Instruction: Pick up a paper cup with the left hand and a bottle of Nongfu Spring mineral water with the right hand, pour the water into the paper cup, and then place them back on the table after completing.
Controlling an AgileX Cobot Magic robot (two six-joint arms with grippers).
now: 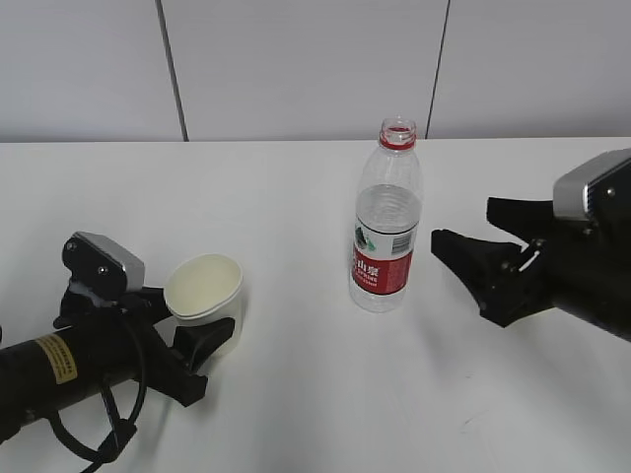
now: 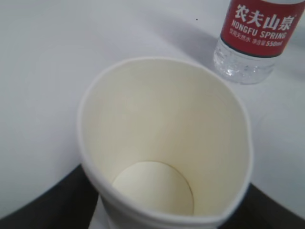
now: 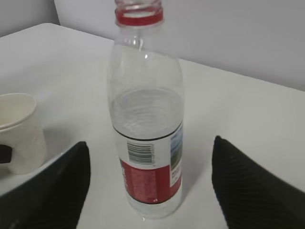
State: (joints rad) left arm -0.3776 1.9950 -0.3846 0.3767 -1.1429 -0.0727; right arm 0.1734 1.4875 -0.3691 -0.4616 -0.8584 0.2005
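A white paper cup (image 1: 203, 286) stands empty between the fingers of my left gripper (image 1: 182, 320) at the front left of the table (image 1: 296, 414). In the left wrist view the cup (image 2: 162, 143) fills the frame, its rim squeezed slightly oval, and the gripper (image 2: 162, 212) is shut on it. The Nongfu Spring bottle (image 1: 386, 227) stands upright at the centre, uncapped, with a red label and water (image 1: 387, 209) about two thirds up. My right gripper (image 1: 463, 225) is open to its right, apart from it. In the right wrist view the bottle (image 3: 147, 129) stands ahead between the spread fingers (image 3: 57, 186).
A grey panelled wall (image 1: 296, 59) runs along the table's far edge. The bottle's base also shows in the left wrist view (image 2: 252, 43), beyond the cup. The cup shows at the left of the right wrist view (image 3: 19, 129).
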